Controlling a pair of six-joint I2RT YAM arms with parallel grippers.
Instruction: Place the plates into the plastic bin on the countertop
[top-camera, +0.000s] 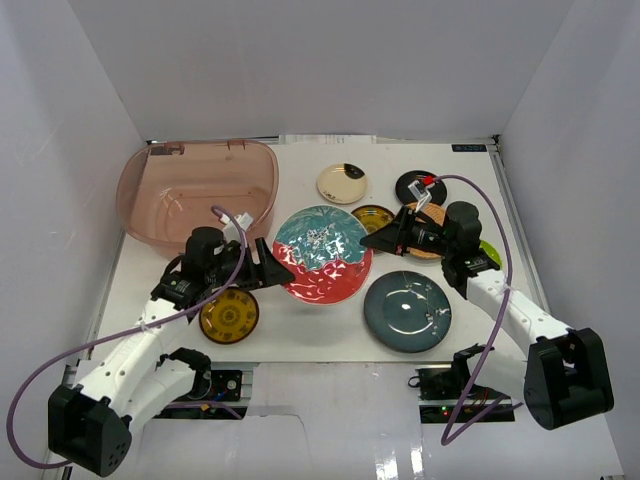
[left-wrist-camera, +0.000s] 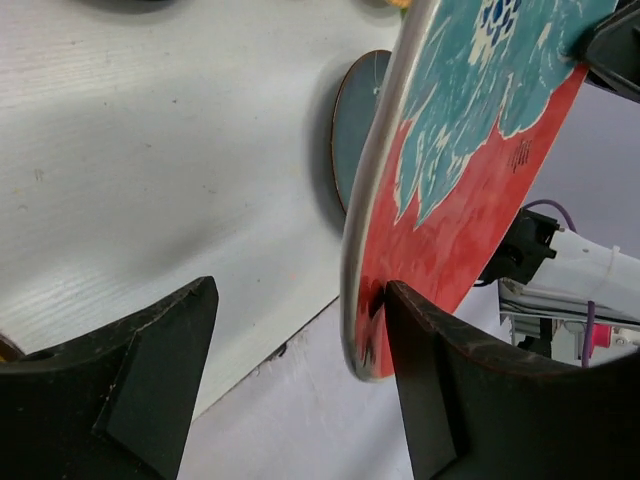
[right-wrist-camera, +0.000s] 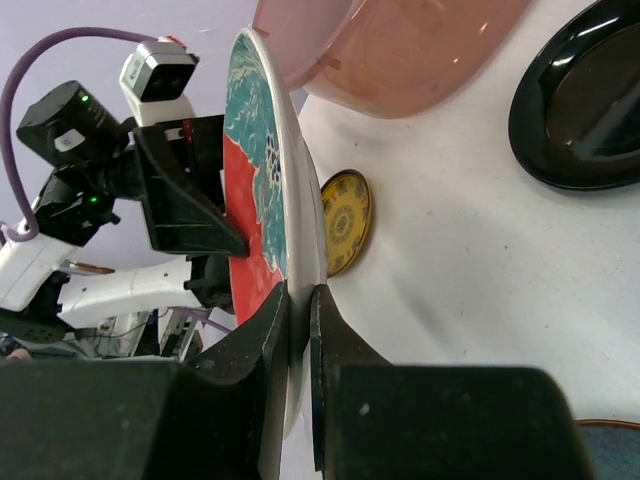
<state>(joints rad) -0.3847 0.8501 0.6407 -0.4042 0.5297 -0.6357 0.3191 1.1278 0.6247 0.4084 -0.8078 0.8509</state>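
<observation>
Handover under way — red-and-teal plate (top-camera: 322, 255) lifted off the countertop (top-camera: 300, 345) mid-table, rim clamped in right gripper (right-wrist-camera: 299, 300). Left gripper (left-wrist-camera: 300, 290) spread wide around the opposite rim, not yet pinching. Next: close left, release right, then carry to bin (top-camera: 150, 165) — far left.

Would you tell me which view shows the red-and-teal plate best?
Top external: the red-and-teal plate shows nearly whole, face up. The left wrist view crops it; the right wrist view sees it nearly edge-on.
</observation>
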